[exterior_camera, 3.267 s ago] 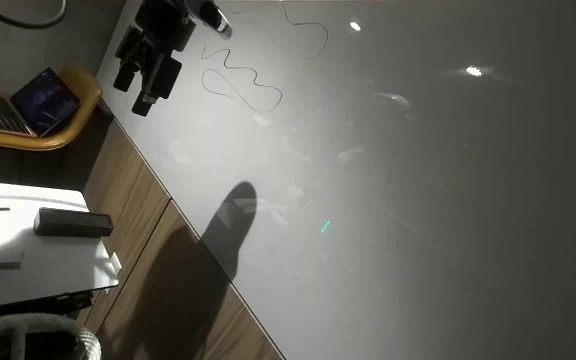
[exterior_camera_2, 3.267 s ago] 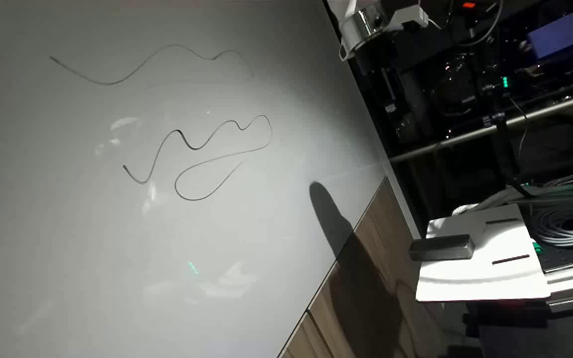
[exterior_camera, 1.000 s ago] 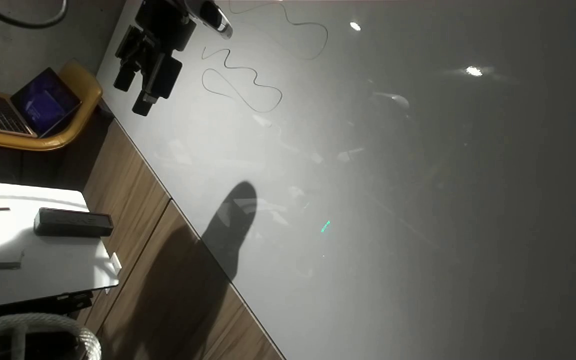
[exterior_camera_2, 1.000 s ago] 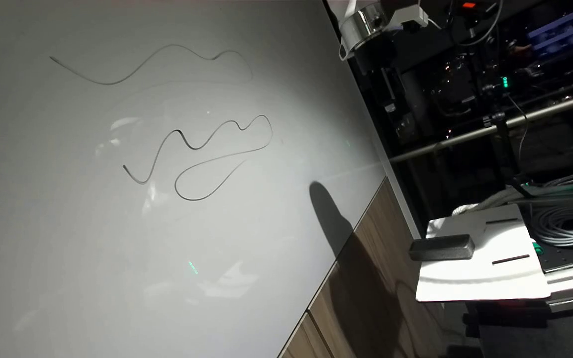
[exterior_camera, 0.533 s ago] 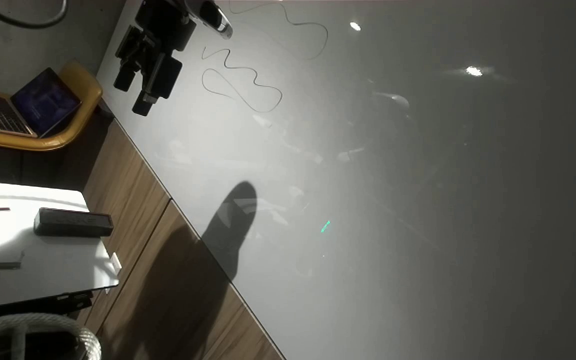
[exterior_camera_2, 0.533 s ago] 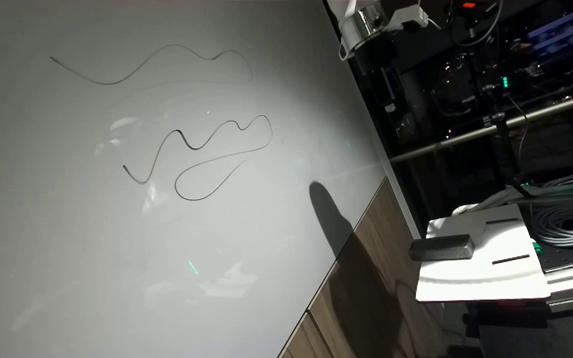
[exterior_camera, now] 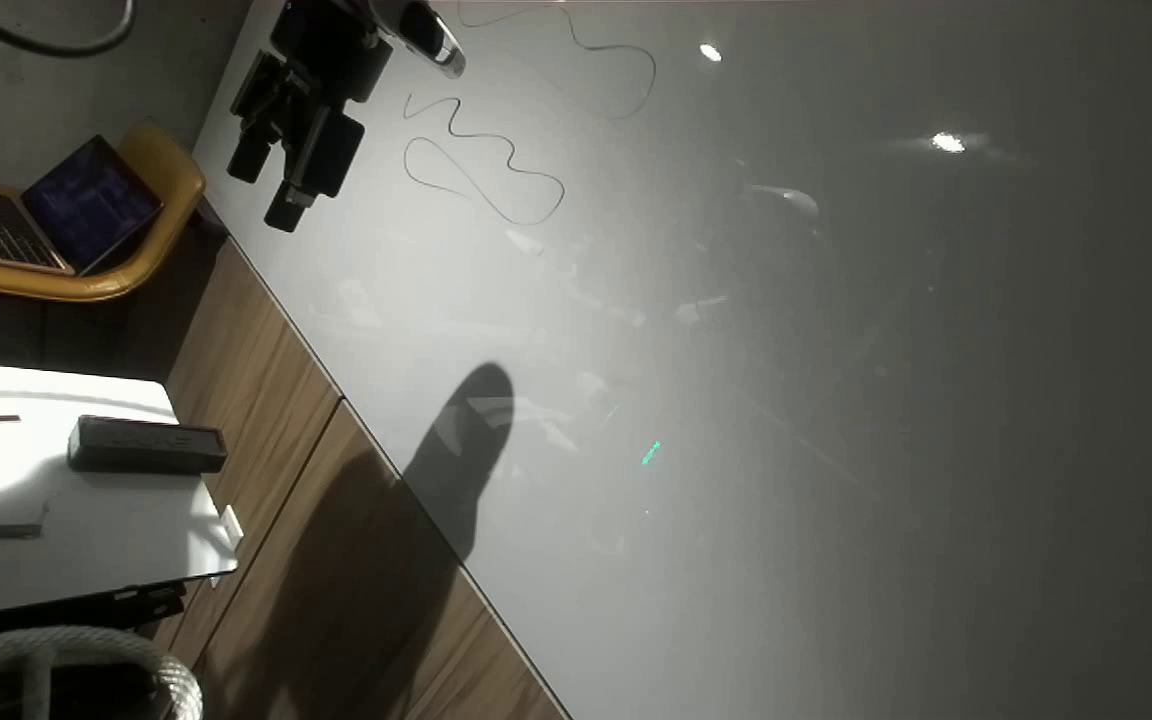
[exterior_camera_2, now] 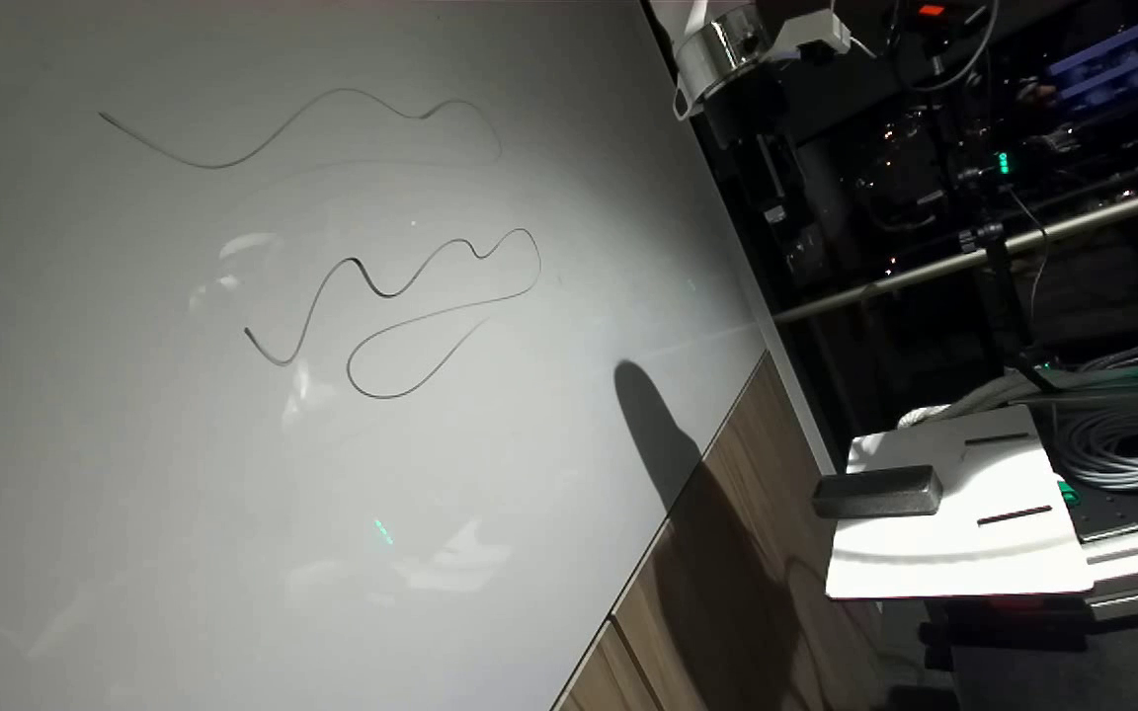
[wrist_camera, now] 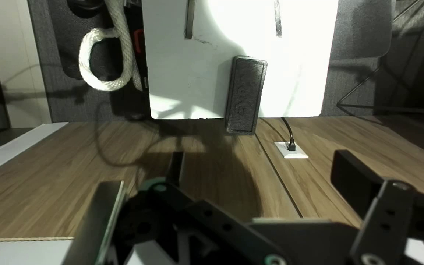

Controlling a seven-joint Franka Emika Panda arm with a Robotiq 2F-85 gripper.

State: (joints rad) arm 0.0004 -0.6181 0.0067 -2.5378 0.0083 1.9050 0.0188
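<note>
My gripper (exterior_camera: pixel 267 190) hangs in front of the glossy grey-white board (exterior_camera: pixel 786 400), near its edge in an exterior view. In the wrist view its black fingers (wrist_camera: pixel 355 180) stand wide apart, with nothing between them. A dark grey oblong block (wrist_camera: pixel 247 94) with raised lettering lies on a white plate (wrist_camera: pixel 182 73), one end jutting past the plate's edge. Both exterior views show this block (exterior_camera_2: pixel 877 493) apart from the gripper. Two thin dark wavy lines run over the board, a looping one (exterior_camera_2: pixel 388 295) and a fainter one (exterior_camera_2: pixel 342 91). The gripper is in sight in both exterior views.
Wood panelling (wrist_camera: pixel 87 147) borders the board and carries a white outlet (wrist_camera: pixel 296 151) with a plugged-in cable. White rope (wrist_camera: pixel 125 48) loops beside the plate. A laptop (exterior_camera: pixel 91 205) sits on a yellow chair (exterior_camera: pixel 151 240). Coiled grey cables (exterior_camera_2: pixel 1122 449) lie behind the plate.
Gripper, block and board lines hold the same places throughout. Only the picture on the laptop screen differs.
</note>
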